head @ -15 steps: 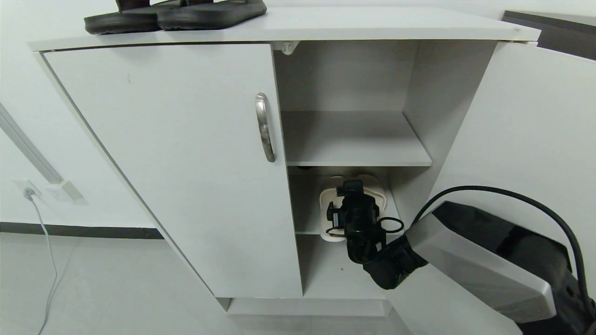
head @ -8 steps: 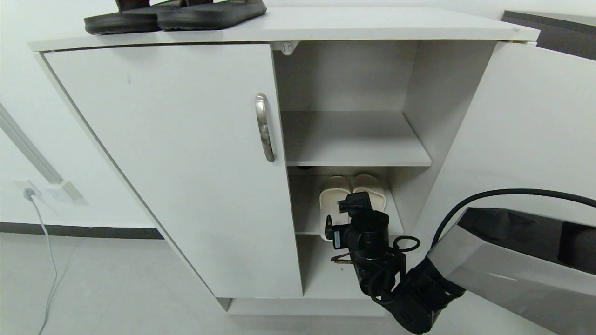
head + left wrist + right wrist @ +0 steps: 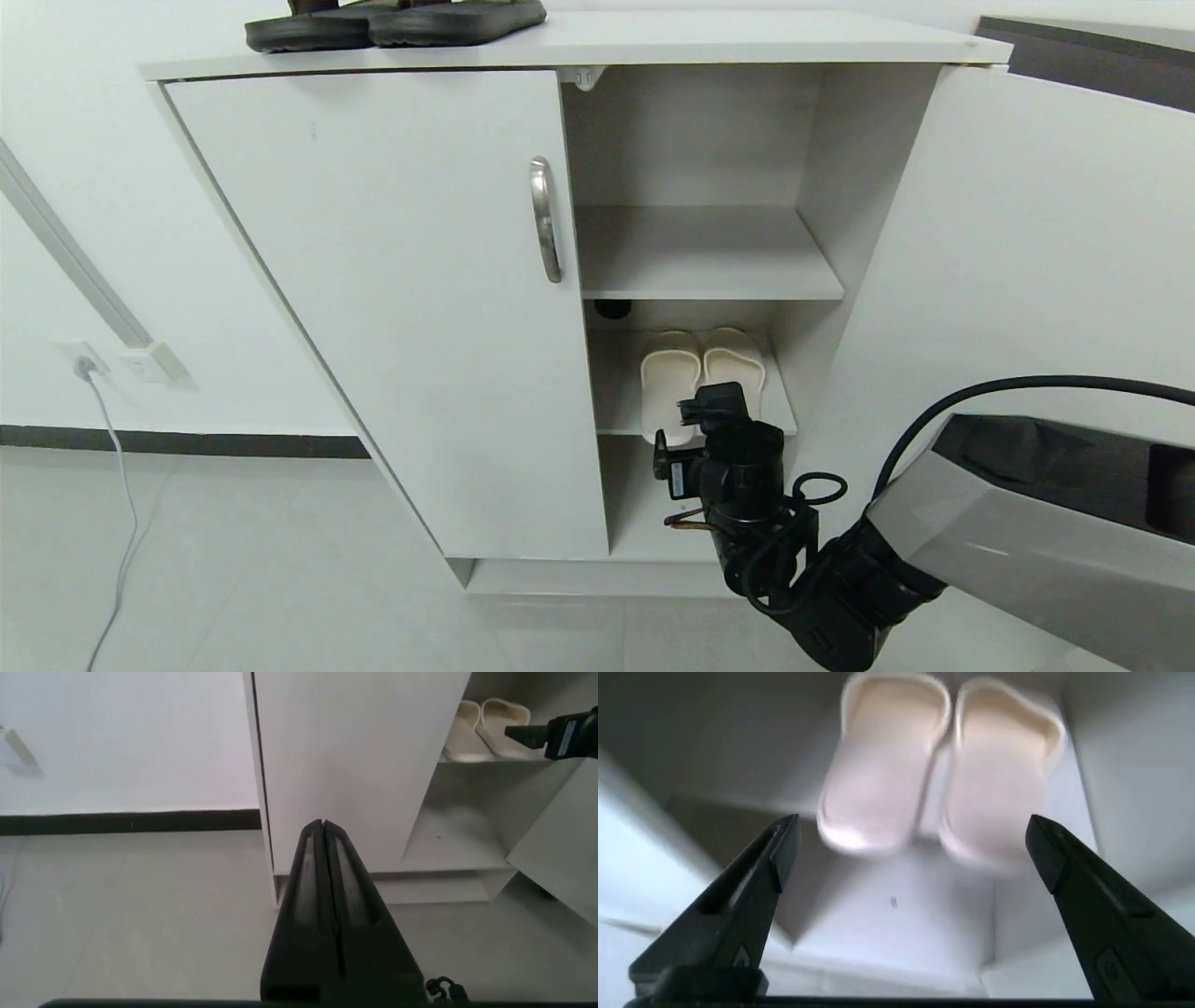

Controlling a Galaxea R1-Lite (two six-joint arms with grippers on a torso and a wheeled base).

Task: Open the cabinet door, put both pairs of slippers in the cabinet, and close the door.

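Observation:
A white cabinet point(image 3: 373, 280) stands with its left door closed and its right door point(image 3: 1027, 243) swung open. A pair of cream slippers point(image 3: 700, 373) lies side by side on the lower shelf, toes inward. On the cabinet top rests a pair of black slippers point(image 3: 392, 21). My right gripper point(image 3: 711, 403) hangs just outside the opening, in front of the cream slippers point(image 3: 943, 765); its fingers point(image 3: 757, 877) are spread apart and hold nothing, so my right gripper point(image 3: 910, 840) is open. My left gripper point(image 3: 322, 835) is shut and empty, low over the floor before the closed left door.
A metal handle point(image 3: 546, 219) sits on the left door. The upper shelf point(image 3: 700, 252) and the bottom compartment point(image 3: 653, 523) are bare. A wall socket with a hanging cable point(image 3: 84, 369) is at the far left. Grey floor point(image 3: 233, 560) lies open before the cabinet.
My right gripper has drawn back out of the cabinet, leaving the cream slippers on the shelf. The head camera has shifted, so the whole cabinet sits differently in the picture.

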